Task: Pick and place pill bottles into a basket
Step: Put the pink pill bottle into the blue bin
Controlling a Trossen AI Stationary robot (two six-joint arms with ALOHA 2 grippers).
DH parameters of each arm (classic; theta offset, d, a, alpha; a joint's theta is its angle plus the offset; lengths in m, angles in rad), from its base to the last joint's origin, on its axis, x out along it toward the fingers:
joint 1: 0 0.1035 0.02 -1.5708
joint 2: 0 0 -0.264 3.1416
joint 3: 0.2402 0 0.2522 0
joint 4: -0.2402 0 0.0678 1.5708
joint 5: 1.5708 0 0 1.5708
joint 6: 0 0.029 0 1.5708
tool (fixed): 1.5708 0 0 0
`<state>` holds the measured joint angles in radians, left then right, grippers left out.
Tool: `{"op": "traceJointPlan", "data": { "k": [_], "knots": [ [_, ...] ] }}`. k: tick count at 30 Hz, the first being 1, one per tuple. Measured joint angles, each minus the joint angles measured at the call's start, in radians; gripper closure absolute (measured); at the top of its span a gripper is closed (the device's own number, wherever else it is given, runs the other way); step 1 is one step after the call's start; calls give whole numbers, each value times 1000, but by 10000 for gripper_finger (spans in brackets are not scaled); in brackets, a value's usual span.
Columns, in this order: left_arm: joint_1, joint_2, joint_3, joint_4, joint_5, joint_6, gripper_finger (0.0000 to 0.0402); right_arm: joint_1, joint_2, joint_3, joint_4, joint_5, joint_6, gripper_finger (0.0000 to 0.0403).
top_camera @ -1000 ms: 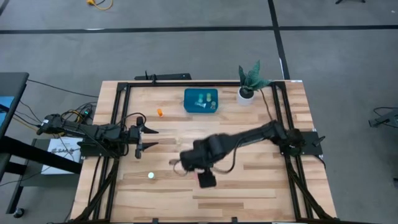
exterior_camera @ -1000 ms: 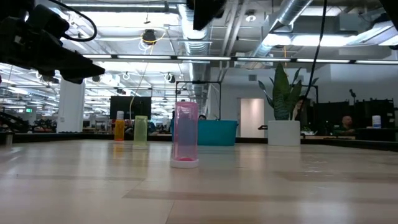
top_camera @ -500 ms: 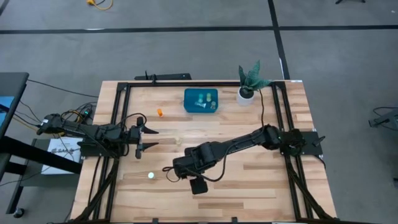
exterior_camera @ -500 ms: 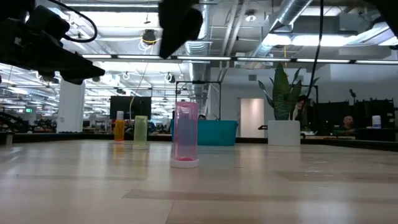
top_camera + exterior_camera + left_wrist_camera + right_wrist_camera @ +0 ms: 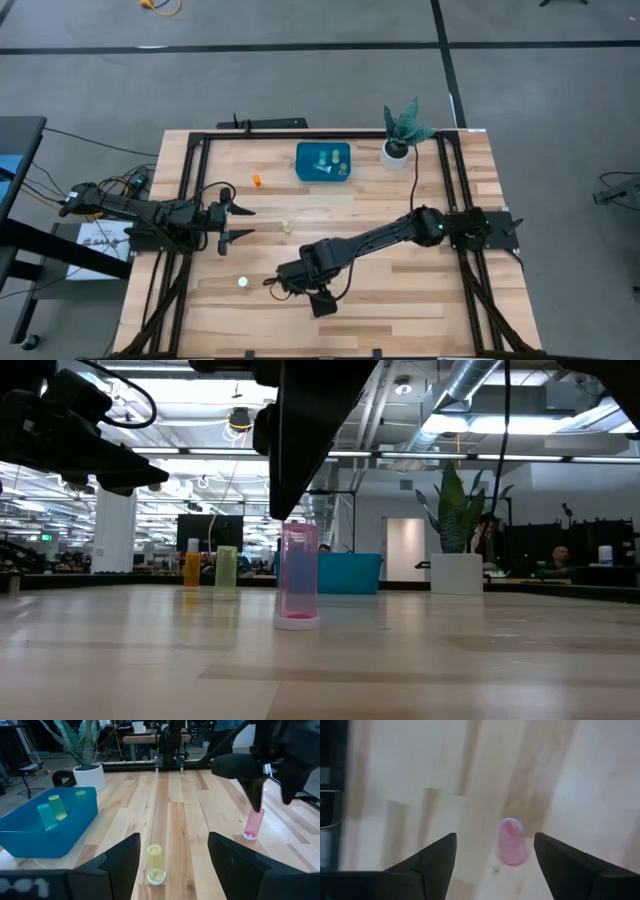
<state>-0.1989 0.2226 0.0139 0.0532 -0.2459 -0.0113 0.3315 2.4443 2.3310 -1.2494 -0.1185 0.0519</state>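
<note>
Wooden table (image 5: 400,290) carries all the work. Right gripper (image 5: 492,851) hangs above the pink bottle (image 5: 511,848), its fingers wide apart, the bottle standing between and beyond the tips, untouched. Left gripper (image 5: 170,862) waits with fingers wide too, a yellow bottle (image 5: 155,864) upright just ahead between them. Beyond them, the basket (image 5: 322,161) holds green bottles (image 5: 52,812).

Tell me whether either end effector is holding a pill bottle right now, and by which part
Nothing is held. The right end effector is open above the standing pink bottle, not touching it. The left end effector is open too, with the yellow bottle standing free ahead.
</note>
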Motion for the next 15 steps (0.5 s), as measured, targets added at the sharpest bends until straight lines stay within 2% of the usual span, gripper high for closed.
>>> {"op": "traceJointPlan", "data": {
  "k": [2, 10, 15],
  "knots": [
    [0, 0, 0, 0, 0, 0, 178, -11, 0, 0, -6, 19, 0, 142],
    [0, 0, 0, -1, 0, 0, 178, -31, 0, -3, -48, -13, -15, 142],
    [0, 0, 0, -1, 0, 0, 178, -30, 0, -52, -44, -41, -15, 143]
  ]
}}
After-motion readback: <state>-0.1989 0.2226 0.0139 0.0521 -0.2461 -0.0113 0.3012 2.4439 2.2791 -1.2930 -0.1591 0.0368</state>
